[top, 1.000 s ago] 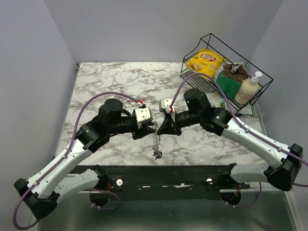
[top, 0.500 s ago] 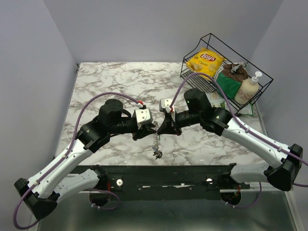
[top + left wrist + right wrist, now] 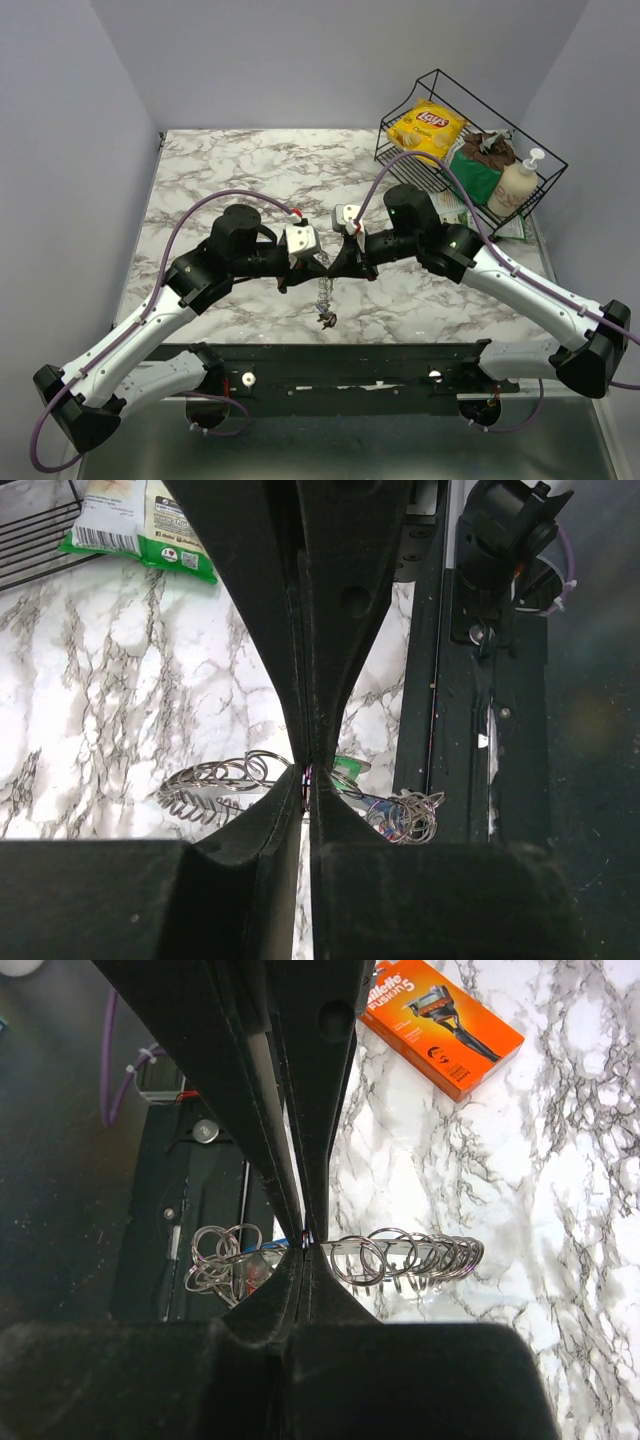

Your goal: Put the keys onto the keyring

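Gripping the keyring (image 3: 400, 1260) above the near middle of the worktop (image 3: 250, 170): my right hand (image 3: 304, 1240) pinches it, my left hand (image 3: 306, 772) pinches it beside a green key (image 3: 347, 769). Letting go with my right hand comes next, I judge, leaving the keyring in my left.

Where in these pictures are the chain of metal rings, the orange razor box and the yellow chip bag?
keyring (image 3: 420, 1260), right wrist view, on the bunched silvery loops.
Gillette razor box (image 3: 440, 1025), right wrist view, middle of its orange top face.
Lay's chip bag (image 3: 427, 126), top external view, on the bag's yellow front.

Marble table (image 3: 220, 165) under black wire basket (image 3: 384, 143) and orange razor box (image 3: 441, 1026).
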